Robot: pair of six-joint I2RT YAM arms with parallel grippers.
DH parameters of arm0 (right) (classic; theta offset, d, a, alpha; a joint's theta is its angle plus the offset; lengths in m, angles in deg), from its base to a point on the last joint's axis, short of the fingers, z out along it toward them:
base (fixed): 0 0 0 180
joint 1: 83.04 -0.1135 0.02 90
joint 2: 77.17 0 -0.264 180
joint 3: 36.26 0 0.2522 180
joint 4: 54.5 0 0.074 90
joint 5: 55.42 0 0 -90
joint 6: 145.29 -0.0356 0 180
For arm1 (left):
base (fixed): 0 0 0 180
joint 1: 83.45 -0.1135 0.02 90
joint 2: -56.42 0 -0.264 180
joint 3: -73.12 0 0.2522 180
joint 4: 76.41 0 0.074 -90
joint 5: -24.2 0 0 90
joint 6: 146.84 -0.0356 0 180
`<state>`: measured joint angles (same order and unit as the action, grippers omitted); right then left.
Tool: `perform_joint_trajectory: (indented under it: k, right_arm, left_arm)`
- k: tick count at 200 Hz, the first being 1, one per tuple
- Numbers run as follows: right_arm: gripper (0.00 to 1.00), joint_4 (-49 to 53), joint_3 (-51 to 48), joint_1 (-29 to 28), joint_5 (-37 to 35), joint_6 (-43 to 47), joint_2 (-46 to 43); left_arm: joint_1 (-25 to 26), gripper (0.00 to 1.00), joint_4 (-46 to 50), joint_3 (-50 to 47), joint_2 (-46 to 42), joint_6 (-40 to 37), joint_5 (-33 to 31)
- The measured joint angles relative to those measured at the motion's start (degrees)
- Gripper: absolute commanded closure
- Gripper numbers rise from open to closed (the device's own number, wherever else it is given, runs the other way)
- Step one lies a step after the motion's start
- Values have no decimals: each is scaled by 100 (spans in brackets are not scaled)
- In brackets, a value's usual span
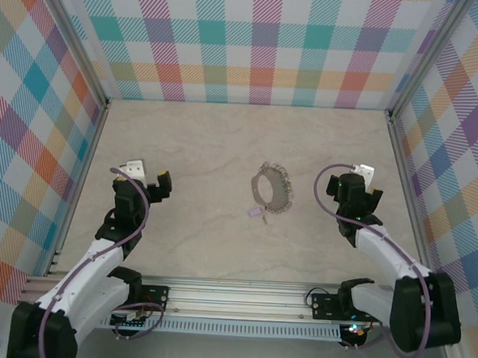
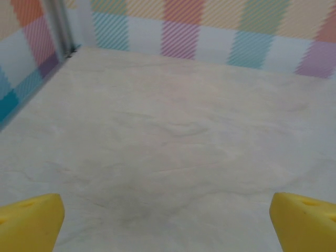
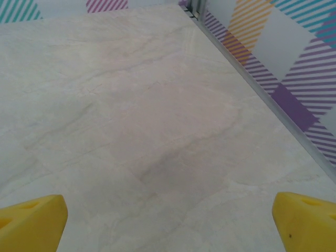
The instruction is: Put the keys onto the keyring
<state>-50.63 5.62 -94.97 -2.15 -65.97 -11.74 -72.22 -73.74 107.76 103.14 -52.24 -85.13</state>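
The keyring [image 1: 272, 189], a thin silvery hoop edged with small wire loops, lies on the pale table near the middle. The keys [image 1: 257, 213], a tiny dark key with a lilac tag, rest against its near-left rim; whether they hang on a loop I cannot tell. My left gripper [image 1: 143, 176] hovers well to the left of the ring, open. My right gripper [image 1: 352, 187] is to the ring's right, also open. In each wrist view the yellow fingertips [image 2: 29, 220] [image 3: 31, 223] stand wide apart over bare table, with nothing between them [image 2: 168, 226] [image 3: 168, 223].
Checked walls enclose the table [image 1: 209, 145] on the left, back and right. A metal rail [image 1: 240, 297] runs along the near edge between the arm bases. The right wall's foot [image 3: 262, 89] lies close to my right gripper.
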Motion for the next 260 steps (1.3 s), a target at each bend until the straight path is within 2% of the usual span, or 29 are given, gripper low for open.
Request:
perform_joint_trajectory:
  k: [26,65,91,105,150,260]
  right_arm:
    - [0,-1263,-212,109,345,328,798]
    - [0,-3134,-885,415,1307,828,1720]
    - [0,-3908,-997,678,2000,955,2168]
    - [0,-4004,-968,743,2321,1012,2271]
    - [0,-3893,-577,1073,3051,968,2293]
    - [0,-3838,-560,1047,3206,968,2293]
  left_arm:
    - [-435,0,-824,-212,820,-111,236]
    - [-546,0,-2450,-308,2640,-433,664]
    - [-586,0,-3425,-352,3709,-494,955]
    - [-588,0,-3803,-341,4142,-553,1093]
    - [-654,0,-3519,293,4319,-638,1443]
    - [-688,0,-3383,380,4321,-638,1545]
